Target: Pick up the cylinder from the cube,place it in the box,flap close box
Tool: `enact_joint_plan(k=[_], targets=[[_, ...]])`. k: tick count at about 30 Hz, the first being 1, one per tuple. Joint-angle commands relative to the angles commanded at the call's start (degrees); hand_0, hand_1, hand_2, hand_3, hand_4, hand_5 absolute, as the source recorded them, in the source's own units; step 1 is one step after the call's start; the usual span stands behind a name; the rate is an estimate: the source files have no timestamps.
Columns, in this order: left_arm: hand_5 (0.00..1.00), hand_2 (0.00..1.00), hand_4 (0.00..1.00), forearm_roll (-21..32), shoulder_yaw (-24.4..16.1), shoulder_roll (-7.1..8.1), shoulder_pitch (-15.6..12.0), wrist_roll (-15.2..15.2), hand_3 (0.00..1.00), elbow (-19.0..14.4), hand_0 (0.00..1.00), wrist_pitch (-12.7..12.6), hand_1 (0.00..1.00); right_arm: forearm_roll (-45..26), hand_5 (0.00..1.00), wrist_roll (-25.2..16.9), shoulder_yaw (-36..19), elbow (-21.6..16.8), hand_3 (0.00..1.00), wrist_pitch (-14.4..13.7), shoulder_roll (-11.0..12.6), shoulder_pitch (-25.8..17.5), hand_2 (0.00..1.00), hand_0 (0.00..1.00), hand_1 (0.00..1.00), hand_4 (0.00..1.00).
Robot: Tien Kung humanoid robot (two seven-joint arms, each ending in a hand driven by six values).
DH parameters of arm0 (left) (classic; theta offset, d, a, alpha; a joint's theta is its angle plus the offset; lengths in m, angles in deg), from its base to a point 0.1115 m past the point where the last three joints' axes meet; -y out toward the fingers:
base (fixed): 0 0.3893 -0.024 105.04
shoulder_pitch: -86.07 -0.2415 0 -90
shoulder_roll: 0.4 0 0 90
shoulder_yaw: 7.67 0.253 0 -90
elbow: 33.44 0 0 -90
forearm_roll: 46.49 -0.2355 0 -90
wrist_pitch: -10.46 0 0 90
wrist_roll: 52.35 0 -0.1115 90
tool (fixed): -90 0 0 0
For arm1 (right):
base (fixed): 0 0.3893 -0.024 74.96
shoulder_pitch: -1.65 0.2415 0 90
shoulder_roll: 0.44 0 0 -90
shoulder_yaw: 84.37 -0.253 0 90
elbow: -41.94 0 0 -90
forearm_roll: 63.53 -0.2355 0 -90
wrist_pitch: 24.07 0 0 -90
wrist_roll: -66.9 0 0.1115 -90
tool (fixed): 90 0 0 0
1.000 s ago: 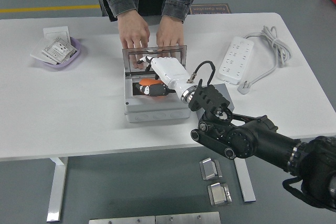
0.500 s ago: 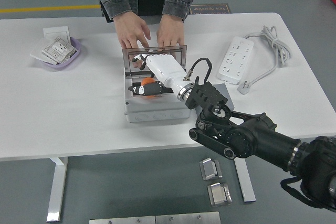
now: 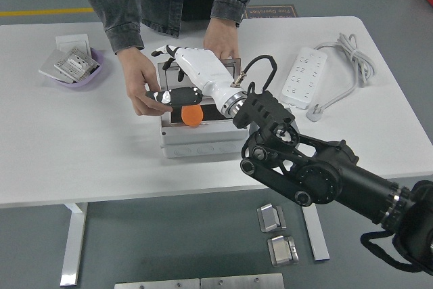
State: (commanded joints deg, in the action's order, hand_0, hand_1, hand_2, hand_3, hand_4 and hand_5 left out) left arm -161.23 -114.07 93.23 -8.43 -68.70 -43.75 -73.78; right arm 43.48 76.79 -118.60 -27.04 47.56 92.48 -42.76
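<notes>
Reaching over the grey box (image 3: 203, 141), the robot's right hand (image 3: 186, 76) spread its fingers, gripping nothing. An orange cylinder (image 3: 192, 114) sat just above the box, beside a person's hand (image 3: 141, 91).

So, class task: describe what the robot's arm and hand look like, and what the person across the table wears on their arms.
The robot arm is black, built of bulky rounded joints with bolted discs. Its forearm shell is glossy white, ending in a robot hand with black, white-patched fingers and a black thumb. A black cable loops above the wrist. The person wears dark grey denim sleeves with buttoned cuffs.
</notes>
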Motion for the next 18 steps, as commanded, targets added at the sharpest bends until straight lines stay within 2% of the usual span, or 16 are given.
enact_joint_plan(k=[3,4,5,11,18], targets=[[0.455,0.610,0.702,0.37,0.22,0.07,0.14,0.09,0.715,0.00,0.690,0.00,0.686,0.39,0.495,0.26,-1.69,-1.50,0.792,0.30,0.66,0.87,0.607,0.239,0.377,0.910],[0.455,0.610,0.702,0.56,0.38,0.07,0.19,0.12,0.714,0.00,0.690,0.01,0.684,0.43,0.538,0.25,-2.38,-1.52,0.805,0.33,0.82,1.19,0.592,0.216,0.361,0.924],[0.455,0.610,0.702,0.73,0.51,0.06,0.24,0.13,0.714,0.00,0.690,0.01,0.684,0.45,0.538,0.22,-2.94,-1.38,0.805,0.34,0.94,1.46,0.592,0.216,0.361,0.924],[0.457,0.610,0.702,0.97,0.68,-0.04,0.44,0.08,0.713,0.00,0.690,0.07,0.685,0.17,0.543,-0.32,-5.63,1.25,0.799,0.13,1.38,2.97,0.578,0.205,0.356,0.928],[0.456,0.610,0.703,0.56,0.45,0.09,0.63,0.06,0.714,0.00,0.690,0.09,0.685,-0.05,0.541,-1.22,-6.65,4.42,0.790,-0.26,0.70,3.64,0.570,0.207,0.354,0.931]])
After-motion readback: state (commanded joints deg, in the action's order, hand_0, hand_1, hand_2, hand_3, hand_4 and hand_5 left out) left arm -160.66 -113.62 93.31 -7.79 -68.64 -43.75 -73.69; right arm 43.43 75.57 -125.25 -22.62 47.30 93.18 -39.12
